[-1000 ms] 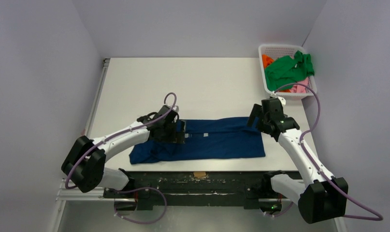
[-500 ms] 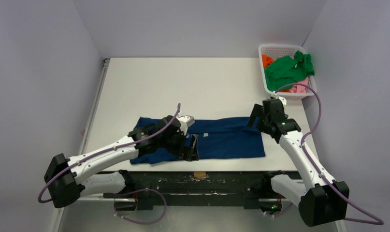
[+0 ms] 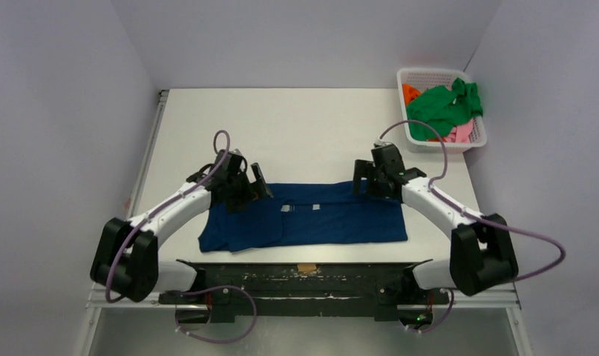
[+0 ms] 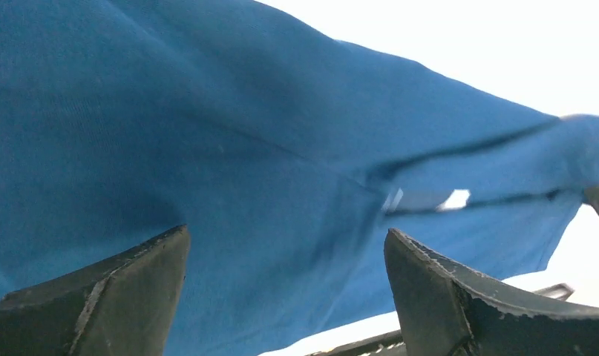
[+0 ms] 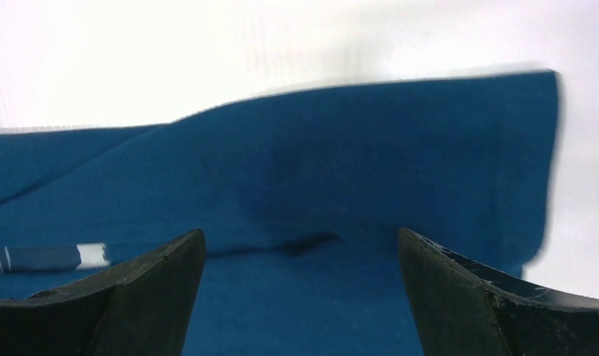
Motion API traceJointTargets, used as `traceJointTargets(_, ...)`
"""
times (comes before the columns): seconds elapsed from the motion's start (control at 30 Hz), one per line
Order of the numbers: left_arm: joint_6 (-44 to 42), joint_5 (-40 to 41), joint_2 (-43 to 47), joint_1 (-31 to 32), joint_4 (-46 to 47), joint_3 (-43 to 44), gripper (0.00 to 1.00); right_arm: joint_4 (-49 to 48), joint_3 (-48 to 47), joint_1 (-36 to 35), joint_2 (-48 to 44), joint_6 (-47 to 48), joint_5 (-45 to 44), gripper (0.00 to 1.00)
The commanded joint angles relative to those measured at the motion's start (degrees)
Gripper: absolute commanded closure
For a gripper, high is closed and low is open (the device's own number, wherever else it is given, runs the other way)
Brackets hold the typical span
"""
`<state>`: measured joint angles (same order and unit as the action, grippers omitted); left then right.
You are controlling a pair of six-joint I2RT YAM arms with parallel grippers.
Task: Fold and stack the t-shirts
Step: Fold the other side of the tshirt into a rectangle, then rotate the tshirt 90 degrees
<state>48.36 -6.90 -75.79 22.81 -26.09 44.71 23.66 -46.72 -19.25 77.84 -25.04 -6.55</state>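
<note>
A navy blue t-shirt [image 3: 318,219] lies folded into a long band across the near part of the table, with a small pale print [image 3: 300,208] showing. My left gripper [image 3: 253,182] is open at the shirt's far left edge. In the left wrist view the left gripper [image 4: 285,297] hovers empty over blue cloth [image 4: 207,148]. My right gripper [image 3: 365,182] is open at the shirt's far right edge. In the right wrist view the right gripper [image 5: 300,297] is empty above the folded cloth [image 5: 355,170]. A green t-shirt [image 3: 444,104], an orange one [image 3: 410,92] and a pink one [image 3: 463,133] lie in the basket.
The white lattice basket [image 3: 430,73] stands at the table's far right corner. The white table [image 3: 303,126] stretches behind the shirt. A metal rail [image 3: 151,148] runs along its left edge. A small tan patch [image 3: 306,268] sits at the near edge.
My left gripper has moved from the shirt's near middle back up to its far left edge. My right gripper has shifted left to the shirt's far right edge. The shirt lies as before.
</note>
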Motion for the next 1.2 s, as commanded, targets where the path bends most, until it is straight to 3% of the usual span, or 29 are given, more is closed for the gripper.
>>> traceJointTargets(0.0, 6.02, -5.11, -10.31, -3.72, 3.75, 5.12, 0.00, -5.49, -4.48, -2.96, 7.74, 0.11, 0.72, 0.04)
traceJointTargets(0.17, 6.42, -0.13, -23.24, -3.82, -1.15, 17.62, 0.00, -5.56, 0.52, -7.41, 7.80, -4.10, 2.74, 0.05)
traceJointTargets(0.33, 7.26, -6.35, -37.25, -3.61, -1.62, 33.65, 0.00, -4.72, 8.38, -10.86, 2.14, -10.08, 6.35, 0.05)
traceJointTargets(0.5, 7.26, -10.15, -51.19, -3.03, -5.46, 53.00, 0.00, -5.78, 10.34, -18.09, 1.17, -15.99, 13.53, 0.05)
traceJointTargets(0.6, 7.65, -13.37, -58.38, -1.90, -4.47, 63.07, 0.00, -7.86, 7.90, -25.74, 5.08, -17.01, 18.74, 0.06)
traceJointTargets(0.73, 9.72, -17.09, -71.41, 0.05, -7.42, 83.92, 0.00, -4.60, -1.93, -36.33, 14.56, -11.90, 24.05, 0.07)
traceJointTargets(0.8, 13.67, -19.93, -77.97, 1.07, -2.90, 91.35, 0.00, -2.87, -7.73, -40.55, 19.99, -8.20, 25.40, 0.07)
traceJointTargets(0.97, 22.53, -21.17, -84.45, 2.35, 7.26, 98.34, 0.00, 2.71, -18.25, -46.17, 25.61, -3.66, 25.31, 0.09)
traceJointTargets(1.17, 18.94, -14.08, -82.89, 2.11, 6.36, 96.81, 0.00, 3.85, -10.74, -46.93, 18.75, -8.59, 22.92, 0.09)
